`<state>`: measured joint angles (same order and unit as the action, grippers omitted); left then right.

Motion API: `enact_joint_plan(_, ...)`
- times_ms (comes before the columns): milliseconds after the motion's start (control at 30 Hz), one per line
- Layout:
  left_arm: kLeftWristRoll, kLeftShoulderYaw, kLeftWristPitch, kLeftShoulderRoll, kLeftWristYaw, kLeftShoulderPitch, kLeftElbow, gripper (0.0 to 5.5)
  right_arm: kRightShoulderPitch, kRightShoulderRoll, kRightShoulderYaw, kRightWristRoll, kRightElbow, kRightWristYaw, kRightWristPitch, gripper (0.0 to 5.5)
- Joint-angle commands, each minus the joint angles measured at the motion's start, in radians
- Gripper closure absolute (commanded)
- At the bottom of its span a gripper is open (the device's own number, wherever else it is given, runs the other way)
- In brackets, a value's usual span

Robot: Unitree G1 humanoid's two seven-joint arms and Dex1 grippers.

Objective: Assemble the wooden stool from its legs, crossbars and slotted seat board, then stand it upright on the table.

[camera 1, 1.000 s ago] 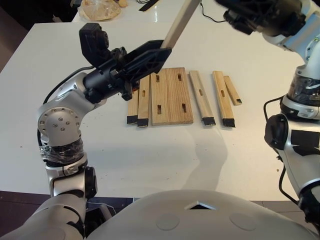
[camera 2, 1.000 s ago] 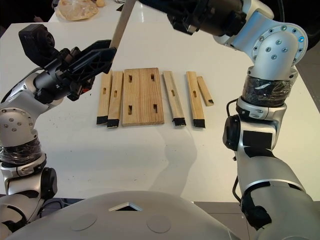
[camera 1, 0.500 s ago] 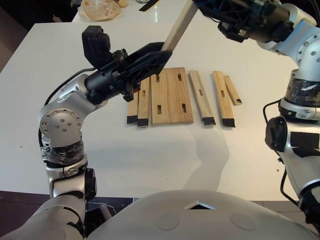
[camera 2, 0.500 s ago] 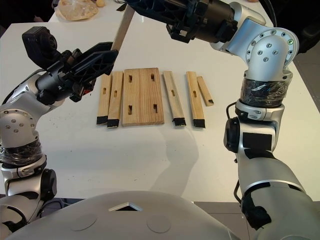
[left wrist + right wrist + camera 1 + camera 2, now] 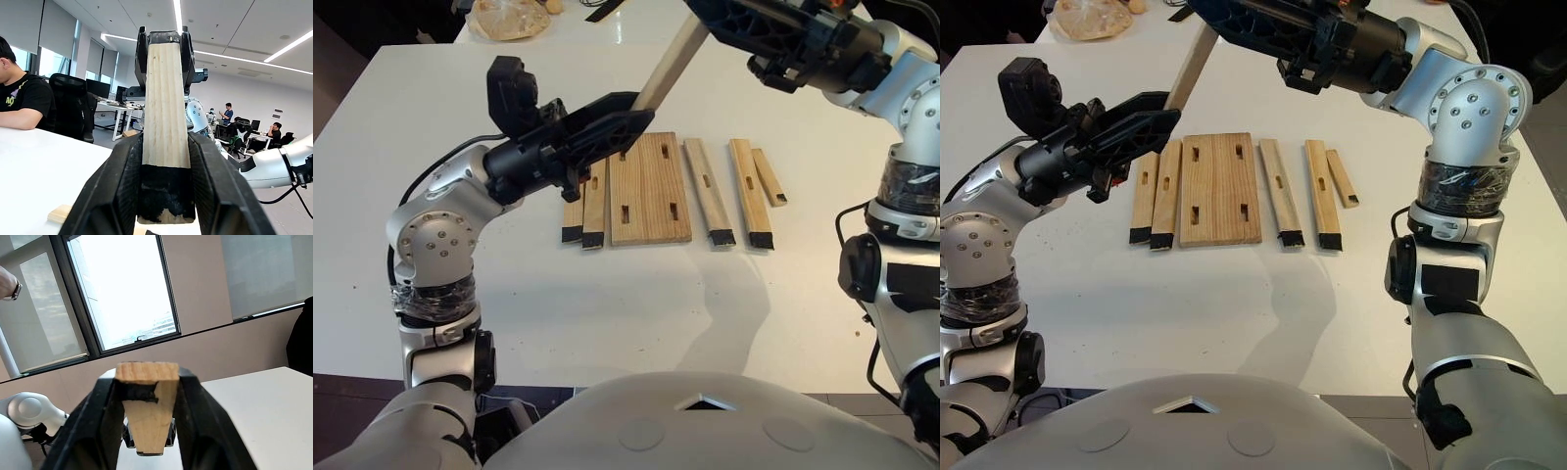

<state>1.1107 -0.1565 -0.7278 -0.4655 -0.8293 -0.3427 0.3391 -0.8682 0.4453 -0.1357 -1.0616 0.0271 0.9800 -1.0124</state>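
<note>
Crossbar [image 5: 670, 65] inside left claw [image 5: 632, 106], right claw [image 5: 1212, 20]

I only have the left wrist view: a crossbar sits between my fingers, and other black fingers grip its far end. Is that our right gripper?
Observer: Yes. The right gripper is shut on the upper end of the crossbar, and the left gripper clamps the black-tipped end. The crossbar is tilted, off the table.
Operator: Where is the seat board?
Observer: The seat board lies flat on the table, with all four slots empty.
Operator: What other parts are there?
Observer: A pair of bars lies side by side on the board's left. Two long bars and a short bar lie on its right.
</note>
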Motion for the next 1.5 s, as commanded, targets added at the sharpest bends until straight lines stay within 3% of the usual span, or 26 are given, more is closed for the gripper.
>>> enact_joint_plan(33,-0.129,0.044,0.031,-0.031,0.013,0.026,-0.035,3.32,0.012,0.012,0.008,0.057,-0.011,0.006,0.06,4.21)
enact_joint_plan(167,-0.293,0.096,0.135,-0.062,-0.023,0.1,-0.027,3.32,0.021,0.049,0.043,0.18,0.012,0.049,0.172,4.21)
enact_joint_plan(267,-0.444,0.125,0.236,-0.091,-0.021,0.181,-0.049,3.32,0.05,0.134,0.14,0.413,0.113,0.12,0.395,4.21)
enact_joint_plan(367,-0.49,0.084,0.27,-0.047,0.074,0.224,-0.043,3.32,0.071,0.213,0.214,0.626,0.265,0.161,0.628,4.21)
enact_joint_plan(467,-0.5,0.017,0.277,0.11,0.343,0.142,-0.05,3.32,0.106,0.254,0.224,0.709,0.336,0.188,0.729,4.21)
enact_joint_plan(600,-0.517,-0.088,0.27,0.374,0.834,-0.077,-0.16,3.32,0.16,0.271,0.23,0.722,0.298,0.245,0.744,4.21)
enact_joint_plan(767,-0.582,-0.074,0.339,0.565,1.096,-0.174,-0.221,3.32,0.248,0.324,0.234,0.714,0.234,0.319,0.724,4.21)
enact_joint_plan(1133,-0.814,0.02,0.397,0.577,1.154,-0.19,-0.312,3.32,0.189,0.379,0.272,0.806,0.39,0.499,0.846,4.21)
enact_joint_plan(1500,-0.853,0.033,0.374,0.621,1.163,-0.205,-0.314,3.32,0.168,0.399,0.309,0.874,0.479,0.621,0.889,4.21)
